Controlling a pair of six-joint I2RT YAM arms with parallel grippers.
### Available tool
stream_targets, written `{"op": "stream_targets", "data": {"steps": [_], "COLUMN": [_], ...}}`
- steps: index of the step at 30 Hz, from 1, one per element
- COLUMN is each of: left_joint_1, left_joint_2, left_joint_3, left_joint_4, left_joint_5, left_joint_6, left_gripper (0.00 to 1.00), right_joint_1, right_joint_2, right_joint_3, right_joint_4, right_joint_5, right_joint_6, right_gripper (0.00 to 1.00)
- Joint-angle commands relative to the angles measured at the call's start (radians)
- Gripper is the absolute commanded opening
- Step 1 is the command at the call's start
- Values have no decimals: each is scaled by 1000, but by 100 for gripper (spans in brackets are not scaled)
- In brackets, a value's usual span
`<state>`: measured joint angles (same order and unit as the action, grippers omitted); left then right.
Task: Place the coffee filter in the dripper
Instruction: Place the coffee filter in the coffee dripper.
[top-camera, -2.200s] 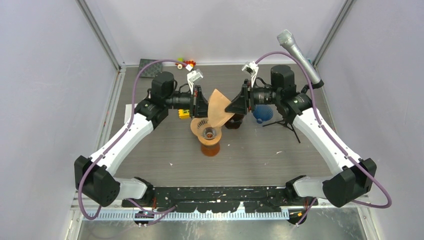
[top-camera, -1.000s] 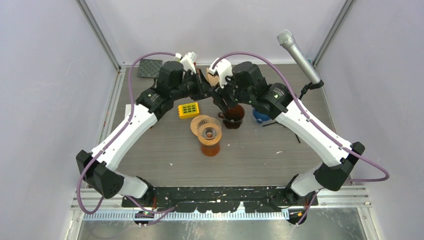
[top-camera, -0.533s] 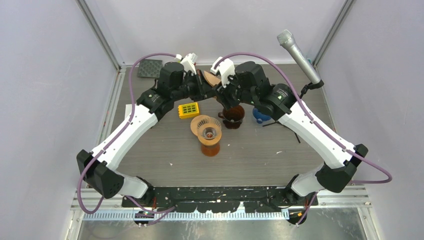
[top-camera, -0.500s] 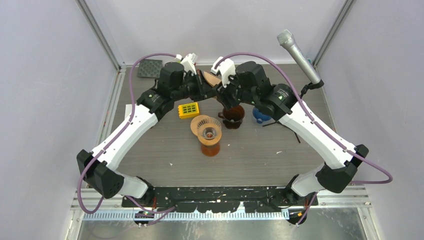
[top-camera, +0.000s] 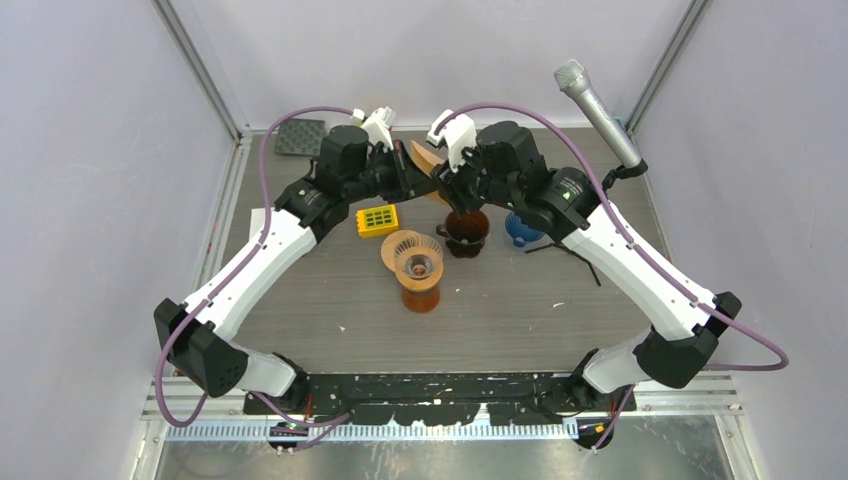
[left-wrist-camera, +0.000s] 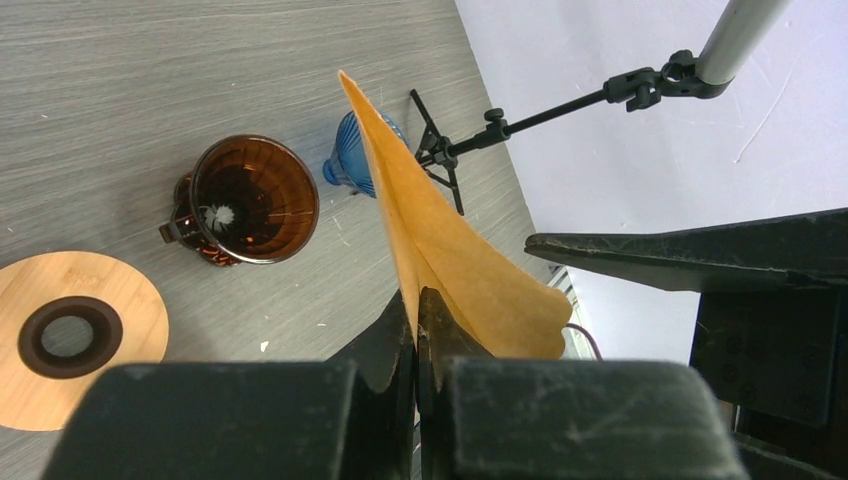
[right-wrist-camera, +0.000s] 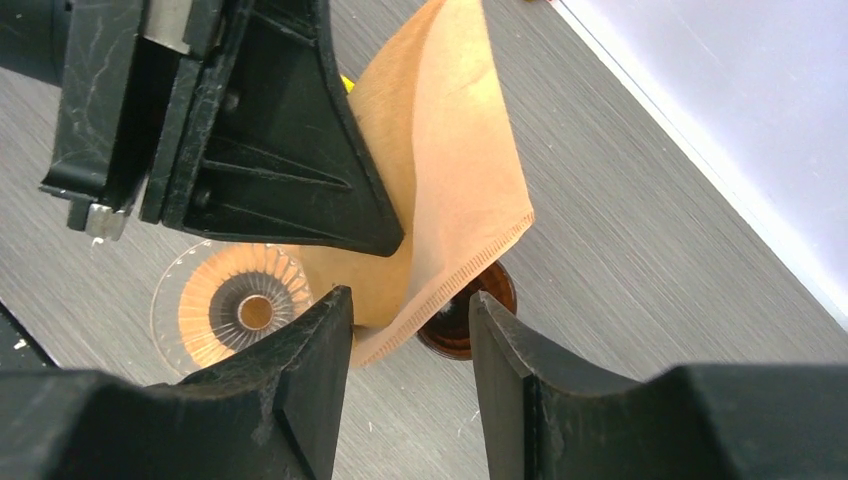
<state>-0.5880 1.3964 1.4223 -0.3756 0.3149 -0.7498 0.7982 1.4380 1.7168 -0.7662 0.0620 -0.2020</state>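
Note:
The coffee filter (top-camera: 426, 158) is a tan paper cone, held up in the air at the back of the table. My left gripper (left-wrist-camera: 415, 297) is shut on its folded edge (left-wrist-camera: 440, 240). My right gripper (right-wrist-camera: 410, 300) is open, and the filter's crimped lower corner (right-wrist-camera: 440, 150) hangs between its fingers without being pinched. A clear ribbed dripper with a wooden collar (top-camera: 414, 256) sits on an amber carafe below and nearer. A dark brown dripper (top-camera: 467, 231) stands just under my right gripper (top-camera: 452, 188). My left gripper (top-camera: 405, 172) is beside the right one.
A blue dripper (top-camera: 520, 229) stands right of the brown one, beside a microphone on a small tripod (top-camera: 598, 112). A yellow block (top-camera: 377, 218) lies left of the drippers. A dark pad (top-camera: 300, 136) lies at the back left corner.
Over two seconds both grippers went up and back with the filter, away from the clear dripper. In the last half second the right wrist shifted slightly right.

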Motion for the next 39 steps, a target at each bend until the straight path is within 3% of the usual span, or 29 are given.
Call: {"op": "stream_targets", "data": {"steps": [1, 21, 25, 32, 39], "left_joint_1": [-3, -30, -30, -30, -30], "left_joint_2": [-24, 3, 0, 1, 12], "left_joint_3": [-8, 15, 9, 12, 27], "left_joint_4": [65, 69, 68, 49, 11], "left_joint_5": [13, -4, -8, -69, -134], "left_joint_6": [31, 160, 168, 177, 186], "left_gripper": [0, 0, 0, 0, 0], "right_joint_1": [-4, -3, -2, 9, 24], "right_joint_2": [-15, 75, 79, 79, 72], "right_joint_3": [18, 75, 78, 69, 47], "right_joint_4": [42, 61, 67, 77, 95], "right_joint_5": [76, 163, 206, 258, 319], "right_joint_6": [20, 122, 121, 121, 101], "right_gripper": [50, 38, 29, 1, 0]}}
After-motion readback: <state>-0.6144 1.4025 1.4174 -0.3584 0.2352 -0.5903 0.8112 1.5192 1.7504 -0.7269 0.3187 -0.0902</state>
